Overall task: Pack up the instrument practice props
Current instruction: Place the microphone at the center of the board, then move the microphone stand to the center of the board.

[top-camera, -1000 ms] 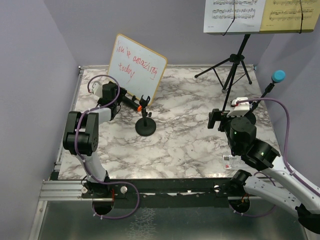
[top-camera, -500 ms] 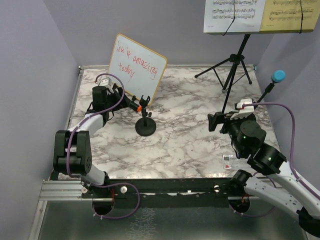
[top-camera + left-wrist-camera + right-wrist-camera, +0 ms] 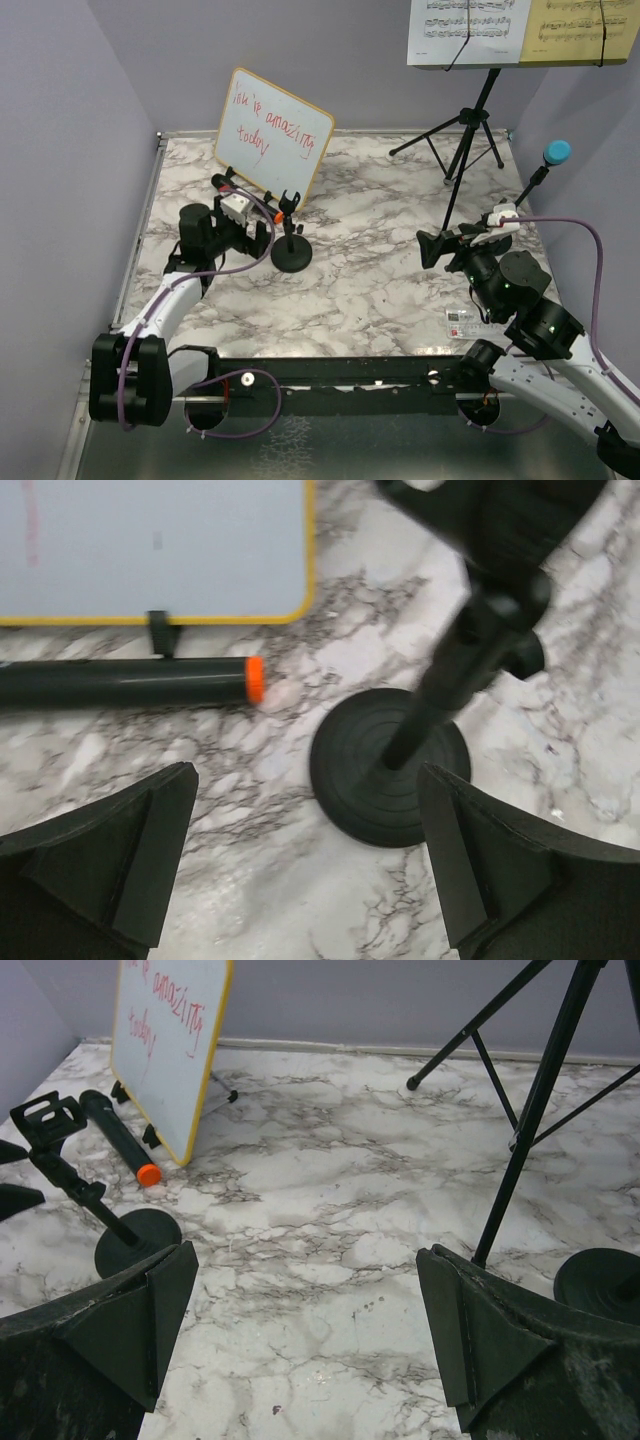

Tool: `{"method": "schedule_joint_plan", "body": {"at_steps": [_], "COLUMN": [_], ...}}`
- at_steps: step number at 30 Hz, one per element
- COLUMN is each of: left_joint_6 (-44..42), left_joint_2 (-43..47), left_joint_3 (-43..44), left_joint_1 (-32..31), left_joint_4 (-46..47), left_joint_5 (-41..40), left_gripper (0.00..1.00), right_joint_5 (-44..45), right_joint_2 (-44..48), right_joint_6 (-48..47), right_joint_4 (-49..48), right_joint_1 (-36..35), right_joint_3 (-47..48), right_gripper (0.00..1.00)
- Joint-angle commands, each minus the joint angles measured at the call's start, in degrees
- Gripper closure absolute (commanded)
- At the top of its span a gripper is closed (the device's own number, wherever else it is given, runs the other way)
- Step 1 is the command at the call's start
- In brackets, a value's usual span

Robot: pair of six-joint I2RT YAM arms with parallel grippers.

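Left wrist view: the mic [image 3: 120, 680] lies flat on the table [image 3: 600, 730], just beside the whiteboard [image 3: 150, 540]. Its long axis runs parallel to the board's lower edge, and its orange end points toward the holder [image 3: 390, 780]. The body is a plain black cylinder. The left gripper [image 3: 310, 880] hovers above it, spread wide and empty. The right gripper [image 3: 305, 1330] is also spread wide and empty.

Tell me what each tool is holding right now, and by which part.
Nothing is held. The left tool is open near the mic holder, gripping neither it nor the black microphone; the right tool is open and empty.
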State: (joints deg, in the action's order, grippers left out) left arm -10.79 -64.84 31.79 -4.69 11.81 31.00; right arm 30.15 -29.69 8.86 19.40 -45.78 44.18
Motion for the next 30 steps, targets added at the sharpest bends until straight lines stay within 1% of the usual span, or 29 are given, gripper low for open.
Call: {"method": "schedule_joint_plan", "body": {"at_steps": [1,4,9,14,18,23,24,27,30], "left_joint_6": [-8.13,-8.94,-8.29,-7.19,-5.74,-4.1,-3.82,-2.92,-3.0], "left_joint_2": [-0.46,-2.04,-3.45,-6.98,-9.88,-12.74,-13.29,-15.01,-15.49], "left_joint_3": [-1.16,-1.4,-4.09,-3.37,-1.77,-0.75,-0.43,0.51,0.35], "left_joint_1": [-7.57,-11.53,-12.29,-12.53,-12.63,-12.63,-12.67,-12.71,-12.71], "left_joint_4": [2.47,4.54,12.42,16.4,18.72,21.72,22.22,22.7,22.73], "left_joint_5": [1.92,-0.96,-5.2,-3.98,-1.24,-0.09,0.46,1.44,2.18], "left_gripper": [0.02,0.05,0.09,0.16,0.25,0.35,0.39,0.57,0.73], "right_joint_5": [-1.69,-1.77,-1.27,-0.82,-0.37,-0.14,-0.1,-0.09,0.1], "right_joint_2": [0.74,0.77,0.77,0.51,0.33,-0.04,-0.13,-0.43,-0.46], "right_joint_6": [-0.97,-0.95,-0.95,-1.13,-1.22,-1.22,-1.22,-1.22,-1.22], "right_joint_4": [-1.28,-1.28,-1.12,-1.13,-0.88,-0.94,-0.93,-0.9,-0.84], "right_joint_1": [-0.17,-0.14,-0.17,-0.17,-0.13,-0.13,-0.17,-0.18,-0.1], "right_joint_3": [-0.74,-0.83,-0.85,-0.88,-0.83,-0.94,-0.93,-0.89,-0.88], "right_gripper": [0.0,0.0,0.0,0.0,0.0,0.0,0.0,0.0,0.0]}}
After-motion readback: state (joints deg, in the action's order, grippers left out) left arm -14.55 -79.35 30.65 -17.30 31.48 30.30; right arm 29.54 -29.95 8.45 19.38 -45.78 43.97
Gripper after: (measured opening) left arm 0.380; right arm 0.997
